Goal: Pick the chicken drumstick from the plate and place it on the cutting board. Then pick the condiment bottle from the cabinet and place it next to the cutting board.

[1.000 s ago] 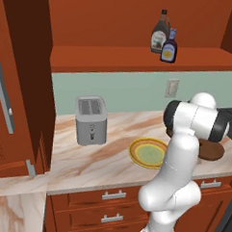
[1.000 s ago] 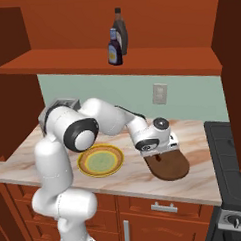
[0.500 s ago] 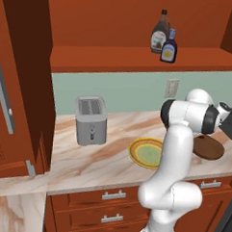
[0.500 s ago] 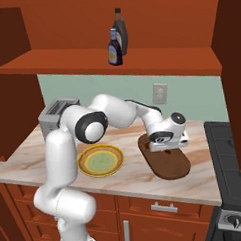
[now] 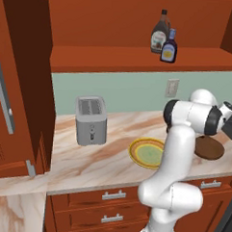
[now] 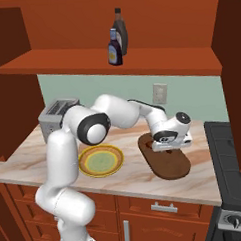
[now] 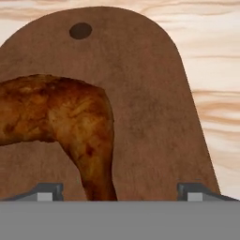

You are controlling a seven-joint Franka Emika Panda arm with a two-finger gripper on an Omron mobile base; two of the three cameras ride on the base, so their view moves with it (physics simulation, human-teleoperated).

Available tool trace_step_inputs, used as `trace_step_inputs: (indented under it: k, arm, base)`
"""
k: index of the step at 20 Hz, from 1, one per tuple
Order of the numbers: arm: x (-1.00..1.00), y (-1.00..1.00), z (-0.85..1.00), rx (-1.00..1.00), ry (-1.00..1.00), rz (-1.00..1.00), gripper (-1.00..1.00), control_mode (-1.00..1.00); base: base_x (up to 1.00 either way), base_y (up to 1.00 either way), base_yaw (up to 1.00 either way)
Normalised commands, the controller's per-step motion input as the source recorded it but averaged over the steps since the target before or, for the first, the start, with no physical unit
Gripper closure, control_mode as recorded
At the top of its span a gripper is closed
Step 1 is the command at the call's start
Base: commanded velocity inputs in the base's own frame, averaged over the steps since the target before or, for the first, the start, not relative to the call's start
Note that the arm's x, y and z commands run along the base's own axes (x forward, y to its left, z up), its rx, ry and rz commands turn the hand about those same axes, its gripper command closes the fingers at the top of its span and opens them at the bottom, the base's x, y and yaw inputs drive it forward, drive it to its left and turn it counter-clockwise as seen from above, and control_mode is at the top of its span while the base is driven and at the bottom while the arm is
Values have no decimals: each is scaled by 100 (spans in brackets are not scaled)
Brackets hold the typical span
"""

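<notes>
We find the gripper low over the cutting board, its fingers spread wide and holding nothing. In the hand view the two fingertips stand far apart on either side of the chicken drumstick, which lies on the cutting board free of both tips. The drumstick sits bent, its thick end toward the left of that view and its narrow end running down between the fingers. The board has a small hole near its rounded end.

Relative to the cutting board, the plate lies on the counter to the left in the right base view, apart from it. The condiment bottle stands upright on the cabinet shelf above, just beside a taller brown bottle. A toaster stands beyond the plate.
</notes>
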Motion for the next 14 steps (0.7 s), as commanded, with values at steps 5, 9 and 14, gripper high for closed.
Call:
trace_step_inputs:
  k: [5,9,14]
  arm:
    - [-28,1,28,0,0,0,-100,-100]
    - [-31,2,45,0,-1,0,-100,-100]
    - [-34,9,41,0,-5,0,-100,-100]
  base:
    - [0,0,0]
    - [0,0,0]
    - [0,0,0]
